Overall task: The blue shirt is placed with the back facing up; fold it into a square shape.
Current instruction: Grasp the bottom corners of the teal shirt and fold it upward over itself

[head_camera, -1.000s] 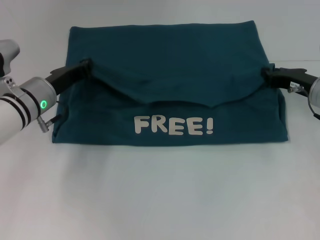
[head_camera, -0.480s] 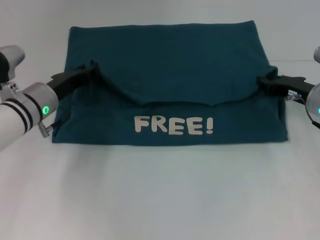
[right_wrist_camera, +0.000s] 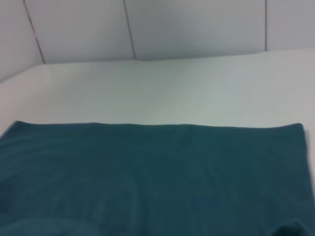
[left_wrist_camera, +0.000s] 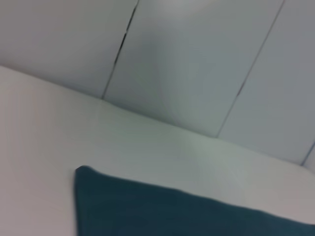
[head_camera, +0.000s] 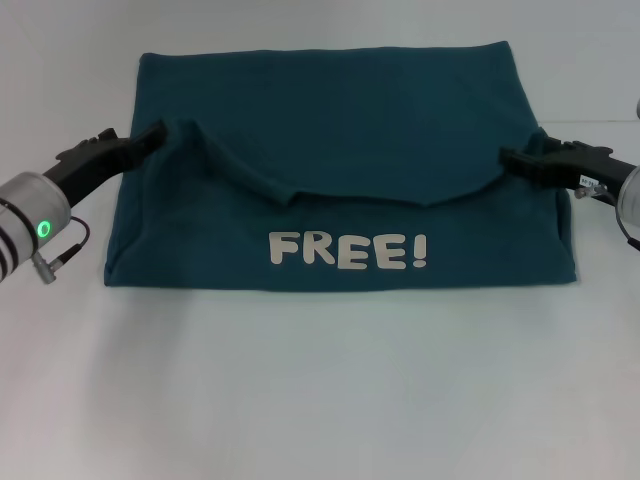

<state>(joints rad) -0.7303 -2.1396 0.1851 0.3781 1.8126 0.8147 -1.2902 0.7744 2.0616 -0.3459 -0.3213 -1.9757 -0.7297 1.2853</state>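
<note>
Jaws, state unclear on both: left gripper and right gripper at blue shirt edges; keeping both level, laying flap evenly on tabletop.

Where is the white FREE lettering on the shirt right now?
In the head view, the FREE! lettering sits centred on the near panel of the blue shirt, just below the folded-over edge, between the left gripper and right gripper.

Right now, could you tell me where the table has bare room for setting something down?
The wide bare strip of table in front of the blue shirt. The shirt's side edges are crowded by the left claw and right claw.
</note>
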